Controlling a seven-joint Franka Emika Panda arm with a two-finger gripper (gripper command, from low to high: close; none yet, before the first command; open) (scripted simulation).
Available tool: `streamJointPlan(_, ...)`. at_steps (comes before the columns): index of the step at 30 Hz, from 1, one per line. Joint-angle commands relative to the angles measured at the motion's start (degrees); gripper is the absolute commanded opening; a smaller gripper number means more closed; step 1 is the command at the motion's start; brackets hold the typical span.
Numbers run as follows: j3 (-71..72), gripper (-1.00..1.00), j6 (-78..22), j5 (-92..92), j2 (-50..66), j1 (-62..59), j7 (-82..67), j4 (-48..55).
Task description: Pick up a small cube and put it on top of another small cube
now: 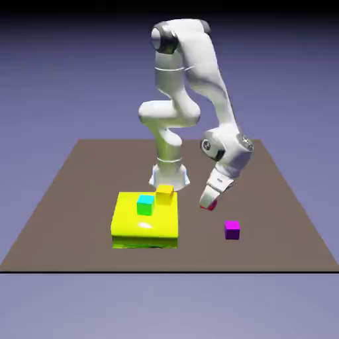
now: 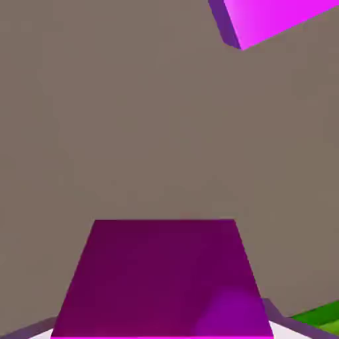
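Between fingertips, seemingly, dark-magenta cube (image 2: 162, 278).

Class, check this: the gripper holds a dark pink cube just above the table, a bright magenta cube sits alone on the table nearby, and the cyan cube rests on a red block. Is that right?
Not quite: the cyan cube rests on a yellow block, not a red one, as the exterior view shows. The gripper does hold the dark pink cube, and the bright magenta cube sits alone on the table.
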Motion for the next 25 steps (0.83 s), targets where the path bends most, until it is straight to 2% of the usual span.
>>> streamJointPlan(1, -2.02, -1.0, -1.88, 1.33, -1.41, 0.28, 0.29, 0.41)
streamJointPlan(13, -26.89, -1.0, -21.11, 11.78, -17.71, 3.47, 6.11, 3.16)
streamJointPlan(16, -29.52, -1.0, -21.65, 9.56, -19.22, 0.12, 8.37, 2.55)
streamJointPlan(21, -30.03, -1.0, -9.52, 8.71, -14.15, -0.33, 8.77, -4.5)
streamJointPlan(22, -30.03, 1.0, -9.52, 8.71, -14.15, -0.33, 8.77, -4.51)
streamJointPlan(25, -29.82, 1.0, -14.5, 9.06, -16.23, -0.14, 8.61, -1.61)
